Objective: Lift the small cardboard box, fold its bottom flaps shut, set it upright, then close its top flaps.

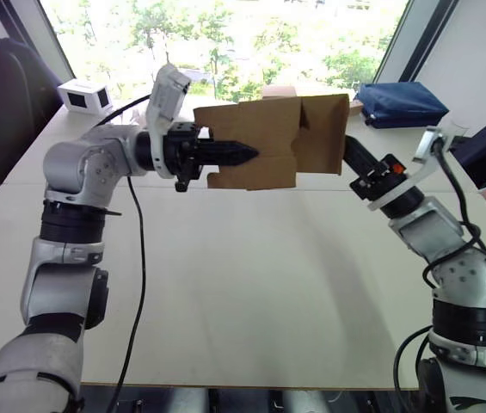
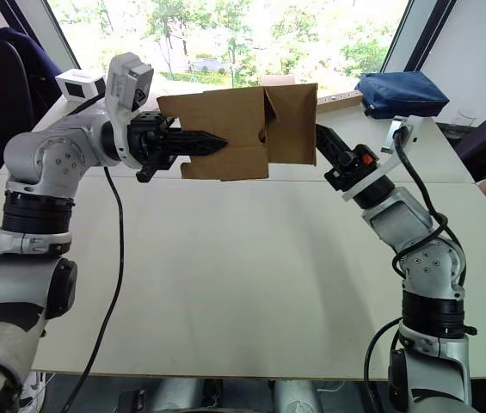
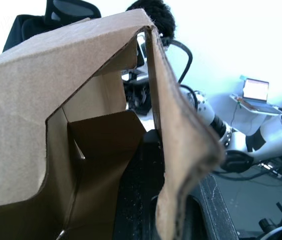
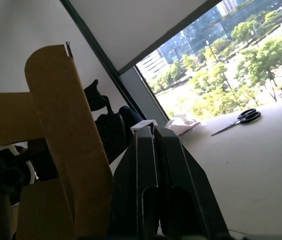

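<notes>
Gripper on my left (image 1: 247, 153), forearm level, lies fingers together against the small cardboard box (image 1: 260, 142), held up above the counter (image 1: 251, 275). Right gripper (image 1: 352, 151), arm bent upward, meets the box's far end; fingers together. Beyond the box sits a blue bag (image 1: 400, 104).

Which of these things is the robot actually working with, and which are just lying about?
Working with:
- small cardboard box, held up off the table
- left gripper
- right gripper

Lying about:
- blue bag
- small white device
- scissors
- another cardboard box
</notes>
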Controlling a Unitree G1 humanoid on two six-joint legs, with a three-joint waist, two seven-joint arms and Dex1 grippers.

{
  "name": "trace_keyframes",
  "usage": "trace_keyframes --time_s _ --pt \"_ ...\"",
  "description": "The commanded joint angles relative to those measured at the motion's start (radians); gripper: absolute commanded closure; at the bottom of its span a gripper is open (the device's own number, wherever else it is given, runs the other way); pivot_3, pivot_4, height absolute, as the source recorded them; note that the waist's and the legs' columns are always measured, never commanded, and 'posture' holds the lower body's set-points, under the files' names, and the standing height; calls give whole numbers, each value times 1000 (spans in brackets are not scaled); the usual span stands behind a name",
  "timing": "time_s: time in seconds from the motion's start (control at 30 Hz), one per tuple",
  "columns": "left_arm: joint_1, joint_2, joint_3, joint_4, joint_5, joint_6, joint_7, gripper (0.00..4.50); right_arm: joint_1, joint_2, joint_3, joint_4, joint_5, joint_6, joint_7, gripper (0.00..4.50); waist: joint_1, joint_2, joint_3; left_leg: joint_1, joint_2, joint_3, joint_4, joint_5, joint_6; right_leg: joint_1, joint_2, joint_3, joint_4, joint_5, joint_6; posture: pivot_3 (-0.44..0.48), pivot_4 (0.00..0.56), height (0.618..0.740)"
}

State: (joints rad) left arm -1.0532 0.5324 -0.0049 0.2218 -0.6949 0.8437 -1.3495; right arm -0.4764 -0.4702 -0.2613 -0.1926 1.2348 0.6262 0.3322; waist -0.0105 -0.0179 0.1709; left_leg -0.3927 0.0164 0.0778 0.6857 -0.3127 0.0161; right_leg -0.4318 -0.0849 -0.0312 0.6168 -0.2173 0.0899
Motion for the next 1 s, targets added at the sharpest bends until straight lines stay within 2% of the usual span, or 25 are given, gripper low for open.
trace_keyframes --time_s 0.03,0.3,0.43,0.57,0.7,0.73,1.0 --pt "-24 3 27 -24 -20 -2 5 4500 -24 25 -20 -65 63 16 23 4452 0 0 0 0 0 0 0 0 0 0 -1 0 0 0 0 0 150 740" --pt "-38 4 29 3 -17 -7 7 4500 30 118 -6 -172 149 22 -36 4452 -1 0 0 0 0 0 0 0 0 0 -1 -1 0 0 0 0 150 740" --pt "-42 -2 29 4 -21 -5 7 4500 28 195 5 -181 156 -11 -69 4452 -2 0 0 0 0 0 0 0 0 0 -1 0 1 0 0 0 150 740" --pt "-40 -6 29 -2 -22 -3 12 4500 33 227 0 -182 154 -24 -83 4452 -2 0 0 0 0 0 0 0 0 0 -1 -1 1 0 0 0 150 740" --pt "-27 -3 25 -31 -34 17 12 4500 54 246 -5 -176 174 -29 -78 3468 -2 0 0 0 0 0 0 0 0 0 -1 0 0 0 0 0 150 740" --pt "-28 -3 25 -28 -33 16 16 4500 53 259 -12 -170 178 -41 -86 3061 -2 0 0 0 0 0 0 0 0 0 -1 -1 1 0 0 0 150 740" --pt "-28 -6 30 -9 -32 12 30 4500 63 315 -22 -180 241 -65 -112 3061 -3 0 0 0 0 0 0 0 0 0 -1 -1 1 0 0 0 150 740"
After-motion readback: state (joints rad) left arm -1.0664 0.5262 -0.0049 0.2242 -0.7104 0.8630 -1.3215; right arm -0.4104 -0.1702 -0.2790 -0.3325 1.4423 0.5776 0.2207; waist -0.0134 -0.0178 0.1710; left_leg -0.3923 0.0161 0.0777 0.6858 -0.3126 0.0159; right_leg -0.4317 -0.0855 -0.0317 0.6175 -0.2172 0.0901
